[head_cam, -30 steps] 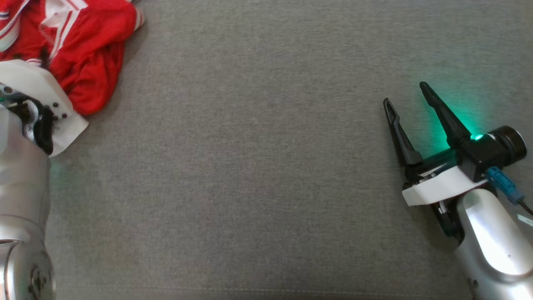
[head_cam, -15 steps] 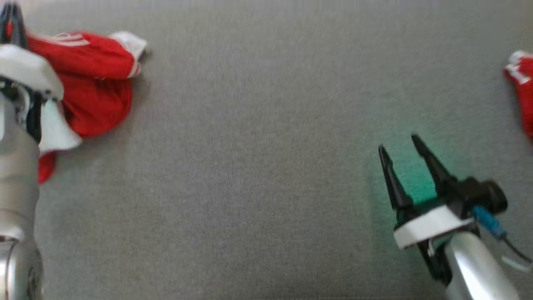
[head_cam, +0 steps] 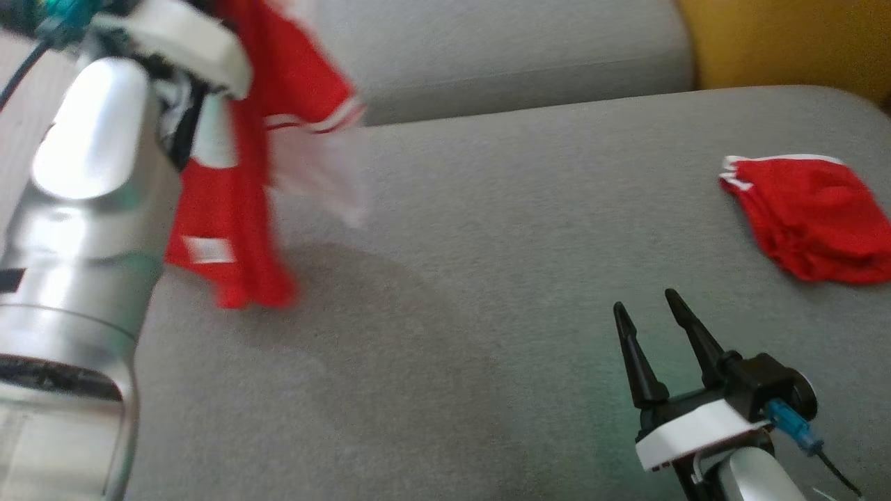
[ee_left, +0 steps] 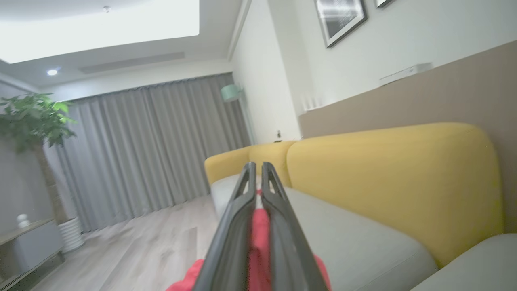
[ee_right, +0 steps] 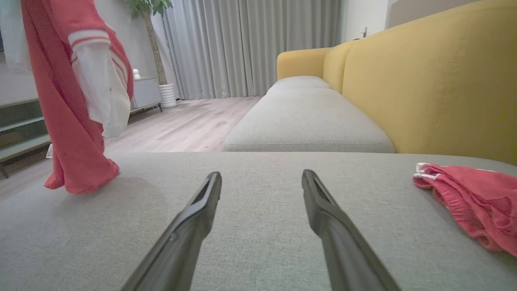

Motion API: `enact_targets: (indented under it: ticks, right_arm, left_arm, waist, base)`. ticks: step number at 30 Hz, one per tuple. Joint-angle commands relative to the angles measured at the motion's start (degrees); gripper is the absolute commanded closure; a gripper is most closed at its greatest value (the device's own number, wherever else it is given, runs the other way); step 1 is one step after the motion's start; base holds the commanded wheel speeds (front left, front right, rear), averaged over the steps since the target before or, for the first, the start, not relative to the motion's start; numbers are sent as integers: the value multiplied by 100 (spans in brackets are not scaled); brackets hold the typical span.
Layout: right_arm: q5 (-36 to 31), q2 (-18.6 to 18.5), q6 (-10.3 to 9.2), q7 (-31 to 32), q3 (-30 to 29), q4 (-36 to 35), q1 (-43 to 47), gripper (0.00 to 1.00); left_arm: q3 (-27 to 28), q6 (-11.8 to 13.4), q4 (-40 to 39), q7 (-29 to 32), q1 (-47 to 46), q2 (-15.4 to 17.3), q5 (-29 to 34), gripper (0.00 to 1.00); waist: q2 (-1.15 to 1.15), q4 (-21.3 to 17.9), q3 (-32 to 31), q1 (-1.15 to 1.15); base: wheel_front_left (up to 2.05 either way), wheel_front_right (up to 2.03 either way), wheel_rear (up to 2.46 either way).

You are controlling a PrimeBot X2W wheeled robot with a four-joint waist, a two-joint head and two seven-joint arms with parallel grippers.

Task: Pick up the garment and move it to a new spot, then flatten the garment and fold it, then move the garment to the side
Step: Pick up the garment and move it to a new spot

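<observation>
At upper left of the head view, the left gripper (ee_left: 256,166) is clamping the red garment (head_cam: 230,209), lifted with its hem grazing the grey cushion (head_cam: 452,313), while the right gripper (head_cam: 645,300) is idling open; relocating, flattening and folding are apparently remaining.

Red, white-trimmed garment (head_cam: 226,216), limp, vertical, tail on grey cushion (head_cam: 487,313)
</observation>
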Motion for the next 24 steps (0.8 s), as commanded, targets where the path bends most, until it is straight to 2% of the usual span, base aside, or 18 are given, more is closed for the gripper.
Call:
enact_targets:
  ticks: [1,10,17,18,19,20,22,24]
  right_arm:
    - [22,26,37,-15,74,-193,-101,0]
    - [40,177,37,-15,117,-186,-30,0]
    - [72,226,37,-15,141,-110,-13,0]
    - [77,230,37,-15,134,-86,-2,0]
    - [82,232,37,-15,128,-56,11,0]
    - [87,235,37,-15,118,-24,31,0]
    - [99,235,37,-15,74,6,84,0]
    - [114,219,37,-15,-27,18,187,0]
  left_arm:
    - [-30,11,-306,6,-399,154,-132,100]
    - [-1231,10,-768,87,93,-46,-1022,100]
    - [-2061,10,-535,-69,1673,-150,-1594,100]
    - [-2120,10,-449,-117,1938,-180,-1648,83]
    - [-2151,12,-349,-173,2193,-207,-1674,9]
    - [-2150,48,-252,-227,2448,-246,-1698,0]
    - [-2103,176,-125,-300,2962,-330,-1739,0]
    - [-1917,419,-215,-327,3432,-401,-1750,0]
  waist:
    - [0,-201,-166,1]
    - [0,-505,-67,1]
    - [0,-616,176,1]
    - [0,-601,212,1]
    - [0,-585,230,1]
    - [0,-563,234,1]
    - [0,-504,199,1]
    - [0,-389,135,1]
  base:
    - [0,0,0]
    - [0,0,0]
    - [0,0,0]
    - [0,0,0]
    - [0,0,0]
    - [0,0,0]
    - [0,0,0]
    - [0,0,0]
